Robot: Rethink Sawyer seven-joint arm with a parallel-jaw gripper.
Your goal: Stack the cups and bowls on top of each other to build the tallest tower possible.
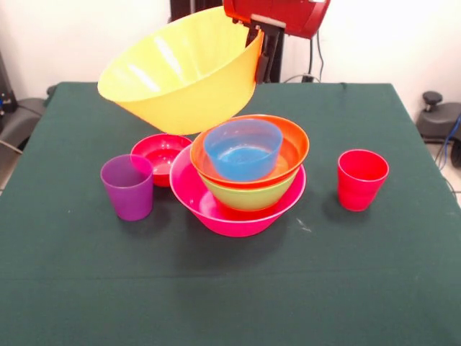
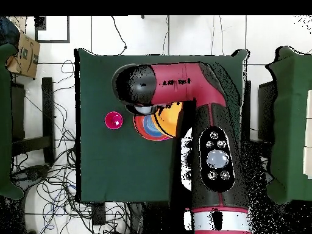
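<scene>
My gripper (image 1: 265,52) is shut on the rim of the large yellow bowl (image 1: 184,72) and holds it tilted in the air, behind and above the tower (image 1: 245,180). The tower is a wide pink bowl (image 1: 216,209) holding a green bowl (image 1: 248,197), an orange-red bowl (image 1: 292,148) and a blue bowl (image 1: 243,150) on top. A small red bowl (image 1: 160,153) sits on the table touching the tower's left side. A purple cup (image 1: 128,187) stands at the left, a red cup (image 1: 361,179) at the right. The lime green cup and the small orange bowl are hidden.
The dark green table (image 1: 230,288) runs wide in front of the tower. In the overhead view the arm (image 2: 177,85) covers most of the bowls; only the red cup (image 2: 113,120), part of the tower (image 2: 148,129) and a piece of the yellow bowl (image 2: 173,119) show.
</scene>
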